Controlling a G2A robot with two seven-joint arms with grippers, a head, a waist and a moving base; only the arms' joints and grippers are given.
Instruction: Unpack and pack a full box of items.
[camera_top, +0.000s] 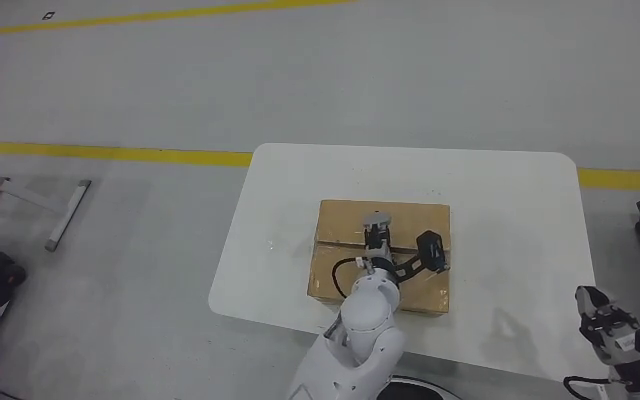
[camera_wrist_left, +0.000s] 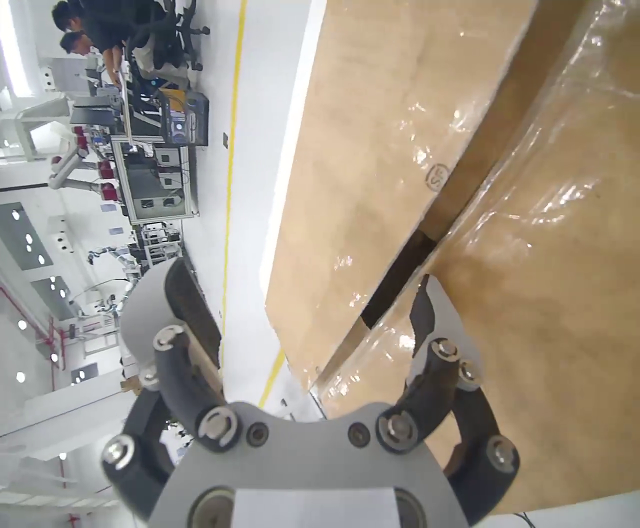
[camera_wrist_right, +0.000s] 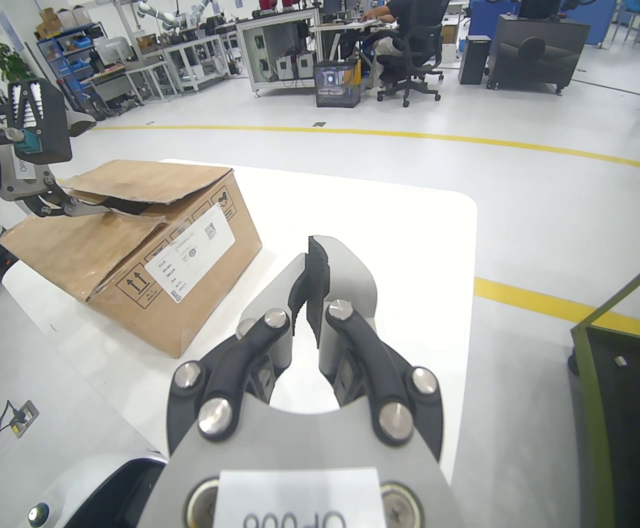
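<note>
A brown cardboard box (camera_top: 335, 230) wrapped in clear tape sits in the middle of the white table (camera_top: 500, 190). My left gripper (camera_top: 376, 235) is over the box top, open. In the left wrist view one fingertip (camera_wrist_left: 425, 305) rests at the dark seam between the two top flaps, and the other fingertip (camera_wrist_left: 175, 295) is off to the side. The right wrist view shows the box (camera_wrist_right: 150, 240) with its far flap (camera_wrist_right: 150, 180) slightly raised and the left gripper (camera_wrist_right: 65, 206) at that gap. My right gripper (camera_wrist_right: 312, 260) is shut and empty, off the table's near right corner (camera_top: 598, 305).
The table (camera_wrist_right: 375, 225) has bare surface around the box on all sides. A dark green-framed cart (camera_wrist_right: 600, 350) stands beside the table on the right arm's side. A metal frame (camera_top: 65, 215) lies on the floor left of the table.
</note>
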